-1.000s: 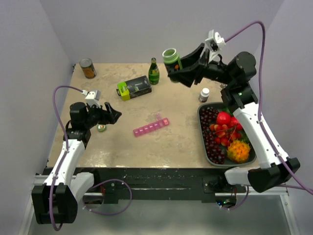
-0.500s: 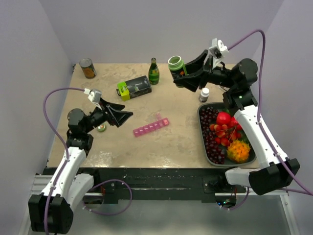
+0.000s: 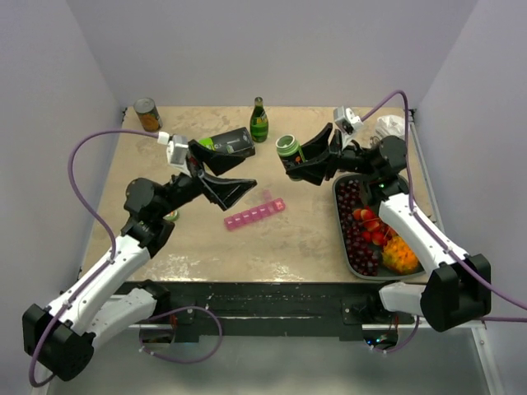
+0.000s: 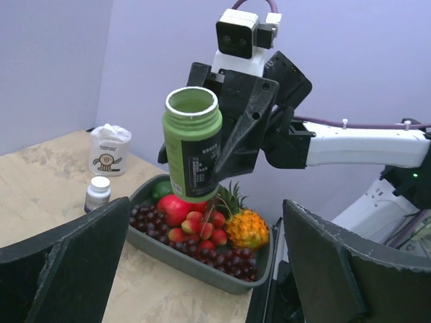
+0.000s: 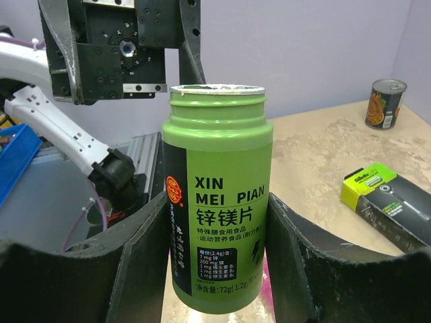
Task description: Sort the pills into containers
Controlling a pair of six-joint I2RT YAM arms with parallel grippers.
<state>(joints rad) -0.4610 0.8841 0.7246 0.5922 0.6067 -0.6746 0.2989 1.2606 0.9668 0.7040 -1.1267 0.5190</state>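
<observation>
Nearest my side, the pink pill organiser [image 3: 255, 212] lies flat on the table [image 3: 206, 247], slanted and about mid-table, with bare top between it and the near edge. I can't tell whether its lids are up. Just beyond it the left gripper [image 3: 239, 171] hangs in the air, jaws spread wide and empty, facing the green bottle [image 5: 217, 229]. The right gripper [image 3: 298, 158] pinches that bottle around its body, upright, cap off, lifted clear of the table beyond and to the right of the strip. As I read it, the next job is a grasp by the left gripper, so I'd carry the bottle across slowly, letting the left jaws take hold of it. The fruit tray [image 3: 342, 234] sits close on the right. Farther back stand the black-and-lime box [image 3: 235, 141], the glass bottle [image 3: 258, 121] and the can [image 3: 147, 115]. The open room is toward me and to the left.
</observation>
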